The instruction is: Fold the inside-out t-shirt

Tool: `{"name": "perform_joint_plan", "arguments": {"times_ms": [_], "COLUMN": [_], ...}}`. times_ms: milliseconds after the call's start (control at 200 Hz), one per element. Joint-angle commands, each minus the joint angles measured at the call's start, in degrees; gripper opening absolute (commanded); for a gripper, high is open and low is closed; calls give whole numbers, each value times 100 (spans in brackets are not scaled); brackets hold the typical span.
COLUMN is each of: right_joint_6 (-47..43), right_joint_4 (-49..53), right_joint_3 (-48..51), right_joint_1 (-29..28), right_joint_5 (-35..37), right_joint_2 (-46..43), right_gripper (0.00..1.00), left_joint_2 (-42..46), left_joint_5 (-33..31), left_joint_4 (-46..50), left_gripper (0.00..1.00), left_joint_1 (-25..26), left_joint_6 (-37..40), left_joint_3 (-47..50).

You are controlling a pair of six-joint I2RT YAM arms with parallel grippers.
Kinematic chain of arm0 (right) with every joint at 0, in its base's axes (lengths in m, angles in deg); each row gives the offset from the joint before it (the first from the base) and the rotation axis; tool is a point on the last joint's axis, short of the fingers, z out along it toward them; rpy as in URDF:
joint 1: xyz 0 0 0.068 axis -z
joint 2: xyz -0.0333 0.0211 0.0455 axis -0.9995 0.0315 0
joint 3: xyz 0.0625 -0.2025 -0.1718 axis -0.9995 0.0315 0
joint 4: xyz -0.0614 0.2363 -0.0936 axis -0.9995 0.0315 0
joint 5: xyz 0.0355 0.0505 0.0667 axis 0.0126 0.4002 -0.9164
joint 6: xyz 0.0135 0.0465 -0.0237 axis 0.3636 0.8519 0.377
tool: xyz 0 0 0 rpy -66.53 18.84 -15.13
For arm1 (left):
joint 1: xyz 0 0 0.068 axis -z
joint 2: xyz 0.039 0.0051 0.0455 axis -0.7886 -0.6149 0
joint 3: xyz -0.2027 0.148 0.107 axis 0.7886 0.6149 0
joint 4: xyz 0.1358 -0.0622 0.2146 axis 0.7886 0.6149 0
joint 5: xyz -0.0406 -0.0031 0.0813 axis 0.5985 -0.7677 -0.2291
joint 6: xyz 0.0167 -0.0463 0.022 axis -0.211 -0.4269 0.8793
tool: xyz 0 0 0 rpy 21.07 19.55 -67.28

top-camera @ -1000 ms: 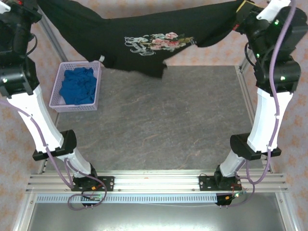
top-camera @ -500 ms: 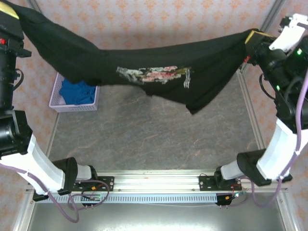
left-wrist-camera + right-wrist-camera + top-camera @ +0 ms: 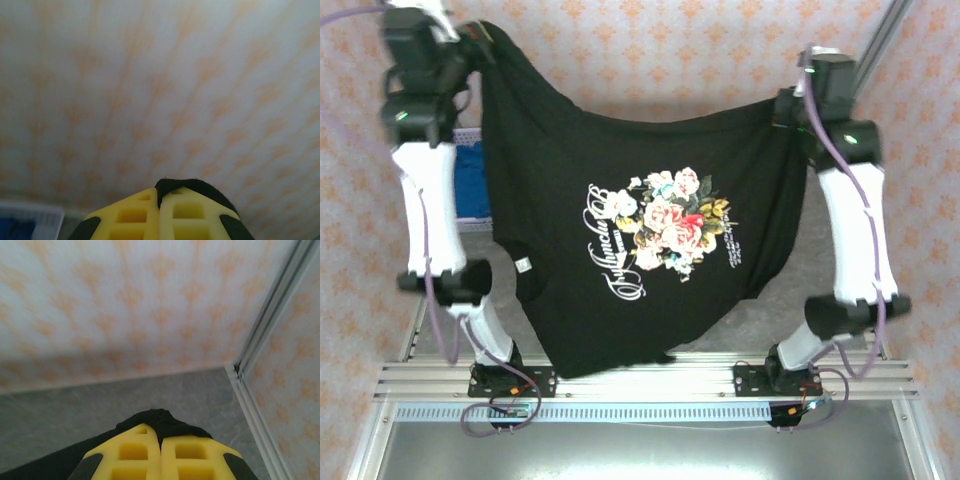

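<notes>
Left end effector high at far left, fingers pinched tight on black fabric of t-shirt. T-shirt hangs spread between both arms above bench, floral print toward top camera, white tag at left. Right end effector high at far right, clamped on opposite t-shirt edge.

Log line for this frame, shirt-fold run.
t-shirt: hangs spread between the grippers, print toward top camera | left gripper: shut on t-shirt | right gripper: shut on t-shirt | fold: not yet begun
</notes>
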Motion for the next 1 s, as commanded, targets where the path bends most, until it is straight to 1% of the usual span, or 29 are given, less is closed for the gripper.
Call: {"name": "perform_joint_plan", "arguments": {"times_ms": [0,70,115,175,220,250,280,320,360,390,460,495,555,590,650,666,696,746,786,866,906,996], "right_joint_6": [-284,-238,-205,-162,-136,-114,-81,3,90,142,226,218,131,99,20,1,-56,-213,-271,-340,-362,-205], "right_joint_4": [-696,-547,-182,622,1356,1620,1674,1864,2163,2405,3029,3324,3752,3796,3484,3318,2896,2029,1531,1404,1142,-103], "right_joint_3": [31,-714,-1438,-2985,-4385,-5016,-5018,-4939,-4962,-4964,-4973,-4985,-4980,-4705,-3808,-3597,-2845,-1688,-975,-580,-127,1918], "right_joint_1": [30,38,52,56,61,49,47,52,47,43,7,-24,-110,-149,-204,-231,-283,-330,-294,-206,-204,-169], "right_joint_5": [481,499,499,461,373,321,249,104,10,-26,-75,-64,-49,-33,-104,-84,-20,46,8,-84,-77,-180], "right_joint_2": [976,1957,2642,3650,4408,4733,4736,4668,4641,4617,4588,4591,4567,4424,3939,3765,3372,2571,2039,1416,1025,-53], "right_gripper": [0,0,1,10,16,20,25,32,35,37,41,43,44,44,45,45,47,50,51,51,51,54], "left_joint_2": [-1294,-2174,-2564,-2820,-2874,-2856,-2817,-2709,-2576,-2461,-2088,-1887,-1433,-1141,-552,-390,-97,290,477,710,836,1220], "left_joint_5": [-488,-646,-726,-750,-765,-789,-789,-816,-818,-814,-726,-586,-404,-392,-401,-390,-355,-267,-222,-311,-389,-531], "left_joint_4": [408,423,350,198,168,172,190,235,330,422,565,622,537,439,60,-84,-385,-711,-727,-675,-705,-1064], "left_gripper": [0,0,7,12,23,26,31,42,50,55,60,62,63,63,63,63,63,63,63,63,63,64], "left_joint_1": [236,313,321,323,328,336,347,357,380,384,419,444,561,667,893,937,1035,1149,1195,1301,1365,1557], "left_joint_6": [321,319,241,149,114,106,96,78,48,33,-103,-190,-271,-278,-265,-273,-287,-313,-299,-112,-38,35], "left_joint_3": [-742,-1458,-1690,-1665,-1615,-1560,-1497,-1385,-1251,-1122,-620,-333,452,964,2044,2353,2896,3538,3776,4103,4283,4916]}}
